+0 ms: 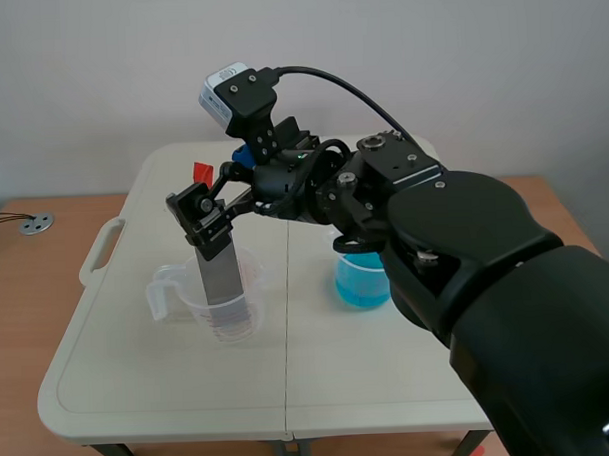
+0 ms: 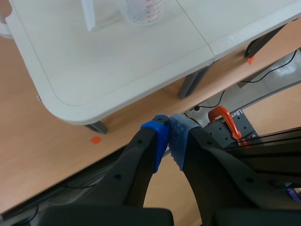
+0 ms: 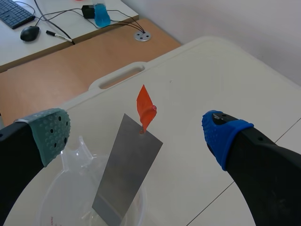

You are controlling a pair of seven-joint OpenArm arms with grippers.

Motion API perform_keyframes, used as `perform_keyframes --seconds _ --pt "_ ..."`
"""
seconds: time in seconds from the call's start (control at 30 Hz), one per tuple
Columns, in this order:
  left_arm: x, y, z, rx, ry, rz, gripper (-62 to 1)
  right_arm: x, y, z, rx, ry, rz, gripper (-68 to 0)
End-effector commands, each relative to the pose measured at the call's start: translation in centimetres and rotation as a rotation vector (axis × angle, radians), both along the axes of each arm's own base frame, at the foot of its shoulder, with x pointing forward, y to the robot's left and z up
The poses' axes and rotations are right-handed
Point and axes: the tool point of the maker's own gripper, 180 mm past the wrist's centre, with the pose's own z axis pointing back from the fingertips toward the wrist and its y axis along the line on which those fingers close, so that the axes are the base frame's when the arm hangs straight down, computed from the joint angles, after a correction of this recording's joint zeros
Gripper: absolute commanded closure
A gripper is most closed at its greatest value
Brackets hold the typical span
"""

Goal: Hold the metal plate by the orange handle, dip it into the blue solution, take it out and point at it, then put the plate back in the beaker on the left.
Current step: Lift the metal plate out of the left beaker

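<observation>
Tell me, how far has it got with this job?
The metal plate stands in the clear beaker on the left, not in the blue solution. The right hand is open around the orange handle, gripping nothing. Whether the dip is done or still ahead cannot be told.

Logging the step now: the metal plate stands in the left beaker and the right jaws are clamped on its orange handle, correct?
No. The metal plate does stand in the left beaker, but the right jaws are open, one on each side of the orange handle, not touching it. The right wrist view shows this.
</observation>
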Motion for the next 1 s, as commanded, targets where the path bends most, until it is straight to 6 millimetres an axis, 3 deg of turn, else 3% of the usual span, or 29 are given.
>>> perform_keyframes --seconds 0.0,0.17,0.27,0.4,0.7,0.97 --pt "0.22 -0.37 0.41 -0.022 -0.016 0.002 -1.6 0.82 0.40 1.50 0.026 -0.036 0.002 -57.3" --pt "0.21 -0.38 0.40 -0.022 -0.016 0.001 -1.6 0.89 0.89 1.38 0.032 -0.059 0.010 -56.9" --pt "0.21 -0.38 0.40 -0.022 -0.015 0.001 -1.6 0.89 0.94 1.54 0.037 -0.073 0.013 -51.2" --pt "0.21 -0.38 0.40 -0.022 -0.016 0.001 -1.6 0.89 0.94 1.54 0.036 -0.074 0.014 -50.9" --pt "0.20 -0.38 0.39 -0.022 -0.015 0.001 -1.6 0.89 0.91 1.40 0.022 -0.080 0.016 -32.7" --pt "0.20 -0.38 0.39 -0.022 -0.015 0.001 -1.6 0.88 0.91 1.40 0.020 -0.083 0.017 -23.4"
